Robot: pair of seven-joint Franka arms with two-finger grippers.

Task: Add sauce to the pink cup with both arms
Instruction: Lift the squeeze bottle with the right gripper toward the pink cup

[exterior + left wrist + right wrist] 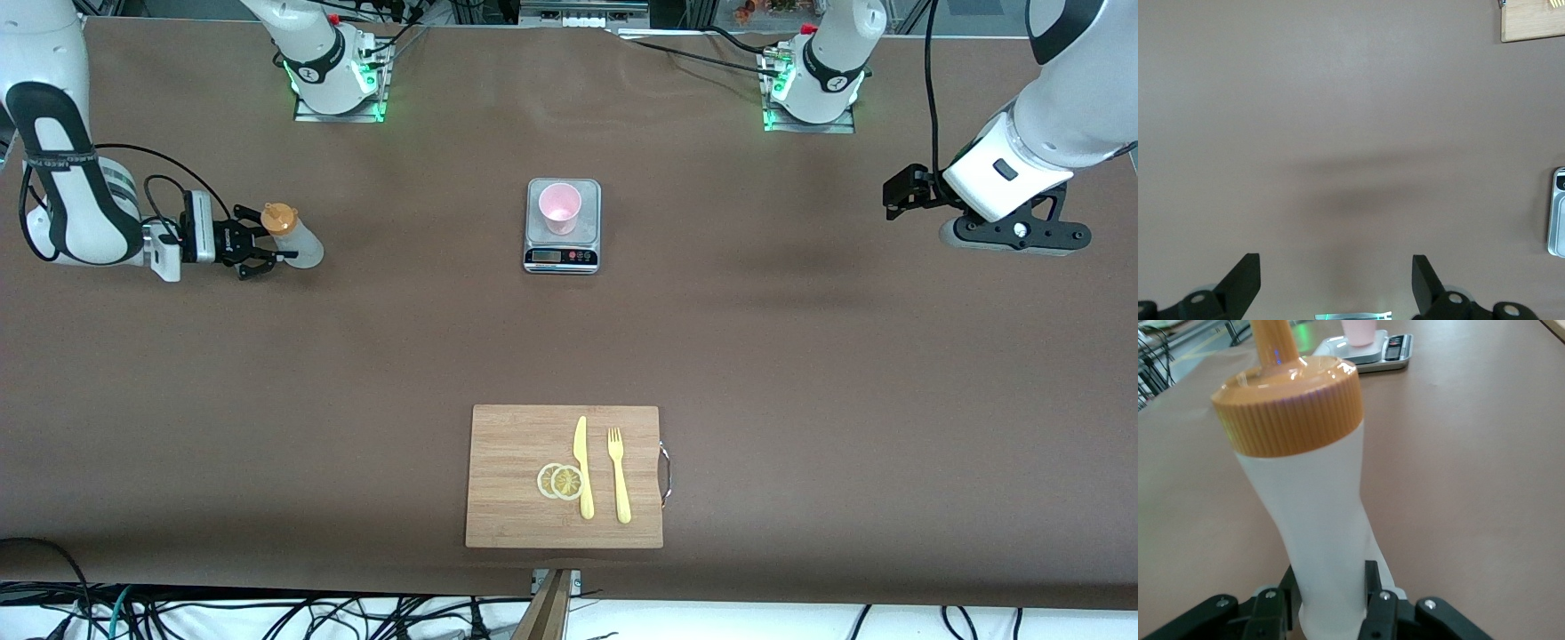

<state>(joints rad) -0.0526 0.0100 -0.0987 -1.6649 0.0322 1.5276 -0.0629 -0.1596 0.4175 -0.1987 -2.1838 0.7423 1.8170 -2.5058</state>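
Showing, in the right wrist view only, the right gripper (1331, 603) clamping its fingers (1373, 590) against the lower body of the squeeze bottle (1318, 527); from the front view, just the gripper (258, 252) meeting the bottle (293, 237) near the right arm's end of the table. Showing, in the left wrist view only, the left gripper (1336, 280) spread wide over bare table, gripping nothing; in the front view, waiting up in the air at the left arm's end (898, 197).

Looking translucent and whitish, the bottle, topped with a ribbed orange cap (1288, 403) and nozzle, standing roughly upright between the right fingers. No sauce level discernible through the wall.

Sitting well apart from both grippers, the pink cup (560, 207), pale and tapered, upright on the steel scale (562, 256) midway between the arms. Lying nearer the front camera, a wooden board (507, 471) carrying a yellow knife (582, 467), yellow fork (619, 476) and two lemon slices (560, 481).
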